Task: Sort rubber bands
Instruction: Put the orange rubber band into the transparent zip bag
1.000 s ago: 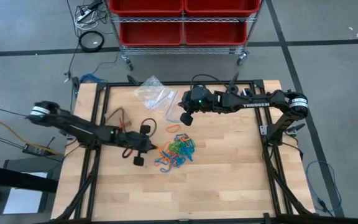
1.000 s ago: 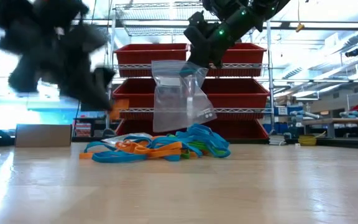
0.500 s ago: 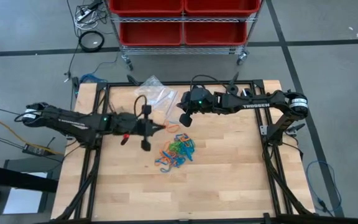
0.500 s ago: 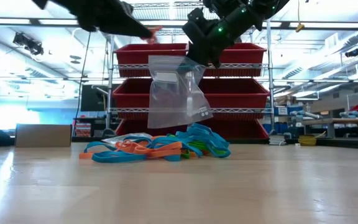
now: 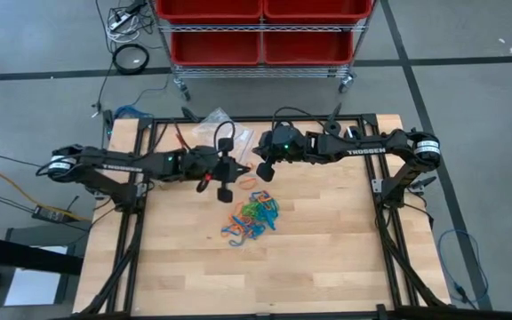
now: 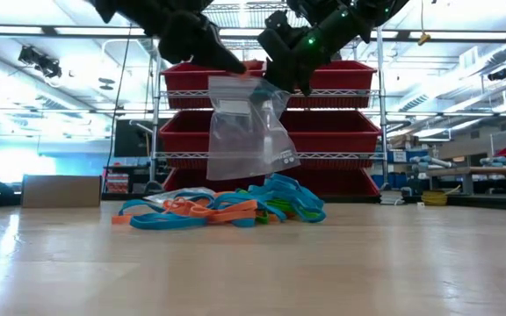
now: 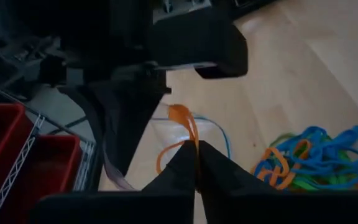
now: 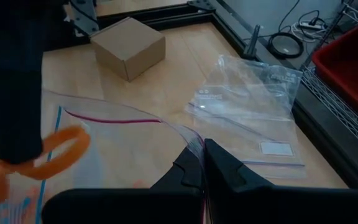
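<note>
Two grippers: both raised above the table (image 5: 327, 258).
Left gripper (image 7: 196, 149): an orange rubber band (image 7: 182, 118) is pinched at the bag's mouth.
Right gripper (image 8: 202, 155): the hanging clear bag (image 6: 249, 132) is clamped by its rim.
Pile of rubber bands (image 5: 254, 218): left on the table.

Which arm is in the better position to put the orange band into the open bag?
Left. The left gripper holds the orange band at the mouth of the clear bag, which the right gripper holds up.

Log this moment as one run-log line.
left gripper: pinching orange rubber band at bag mouth | right gripper: shut on clear bag, held up | pile: unsorted on table
</note>
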